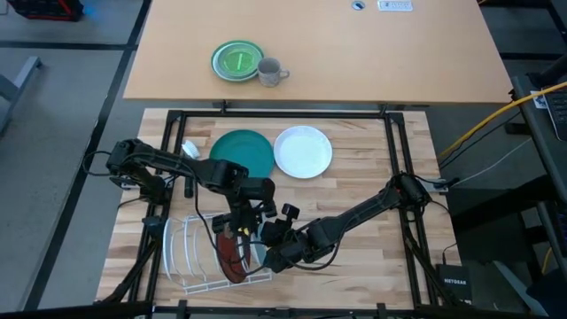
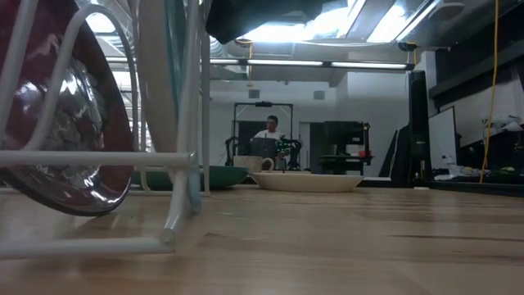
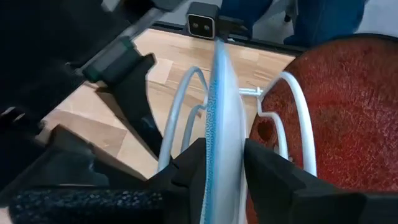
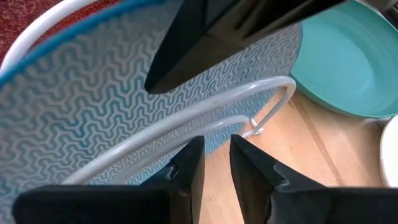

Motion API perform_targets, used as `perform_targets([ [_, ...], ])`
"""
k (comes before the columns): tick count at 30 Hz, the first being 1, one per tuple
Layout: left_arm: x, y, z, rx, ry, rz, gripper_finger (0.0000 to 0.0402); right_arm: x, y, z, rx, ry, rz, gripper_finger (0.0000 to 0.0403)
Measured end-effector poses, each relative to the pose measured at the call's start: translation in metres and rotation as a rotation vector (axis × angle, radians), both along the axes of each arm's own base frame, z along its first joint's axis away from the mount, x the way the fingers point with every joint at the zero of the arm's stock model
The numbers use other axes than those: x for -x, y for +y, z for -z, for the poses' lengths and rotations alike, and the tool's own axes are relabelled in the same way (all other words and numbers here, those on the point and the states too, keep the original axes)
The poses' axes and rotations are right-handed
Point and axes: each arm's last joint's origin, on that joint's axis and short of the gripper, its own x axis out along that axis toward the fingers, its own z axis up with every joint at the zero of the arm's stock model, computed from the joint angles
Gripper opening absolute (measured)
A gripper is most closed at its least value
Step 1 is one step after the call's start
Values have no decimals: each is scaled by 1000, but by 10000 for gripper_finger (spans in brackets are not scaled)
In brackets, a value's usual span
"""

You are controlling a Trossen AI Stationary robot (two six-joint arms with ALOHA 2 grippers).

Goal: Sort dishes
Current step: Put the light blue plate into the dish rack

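Observation:
A light blue plate with a wavy pattern [image 3: 224, 106] [image 4: 93, 93] stands on edge in the white wire rack [image 1: 186, 257] at the table's near left. My left gripper [image 3: 225, 168] [image 1: 241, 223] is over it, shut on its rim. A dark red plate [image 3: 348, 112] [image 1: 230, 259] leans in the rack's neighbouring slot. My right gripper [image 4: 214, 162] [image 1: 270, 255] waits at the rack's right side, its fingers a little apart with nothing between them, just under a wire loop [image 4: 249, 93]. A dark teal plate [image 1: 241, 152] and a white plate [image 1: 303, 151] lie flat farther back. My left gripper pinches the blue plate's upper rim [image 3: 219, 146] between its two fingers, one on each face. No gap shows between the fingers and the plate. It comes slanting down from above, with the rim running through between the fingers. The plate stands upright on edge between the rack's wires.
The rack's wire loops [image 3: 298, 106] rise close on both sides of the held plate. A small green plate [image 1: 236, 60] and a grey mug [image 1: 271, 73] sit on the other table beyond the far edge. A black frame [image 1: 283, 115] borders the wooden top.

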Motion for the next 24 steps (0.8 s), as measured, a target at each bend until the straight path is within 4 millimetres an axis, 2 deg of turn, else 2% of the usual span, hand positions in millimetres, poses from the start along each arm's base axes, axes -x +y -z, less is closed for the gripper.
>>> perform_targets([
  [6,1,0,-1,0,5,-13,122,0,0,0,-2,-3,0,81],
  [15,3,-4,-2,11,37,-45,125,0,0,0,-3,-2,-2,81],
  [24,15,-1,-19,35,21,-86,125,0,0,0,-3,-2,-2,81],
])
